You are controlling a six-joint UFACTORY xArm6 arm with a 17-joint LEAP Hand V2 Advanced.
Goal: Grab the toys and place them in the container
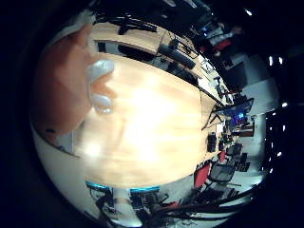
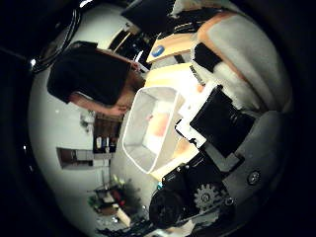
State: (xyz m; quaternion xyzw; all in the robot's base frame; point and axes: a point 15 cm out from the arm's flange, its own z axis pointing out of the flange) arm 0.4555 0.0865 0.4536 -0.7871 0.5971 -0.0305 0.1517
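Observation:
An orange and white soft toy fills one side of the little finger side palm view, close to the palm and high above the wooden table. A pale fingertip lies curled against it. In the thumb side palm view the toy sits against my right hand, whose black and white fingers curl beside it. A white rectangular container stands on the table below, away from the hand, with a small orange thing inside it.
Beyond the table's far edge stand desks with monitors and office chairs. A blue and white object lies on the table past the container.

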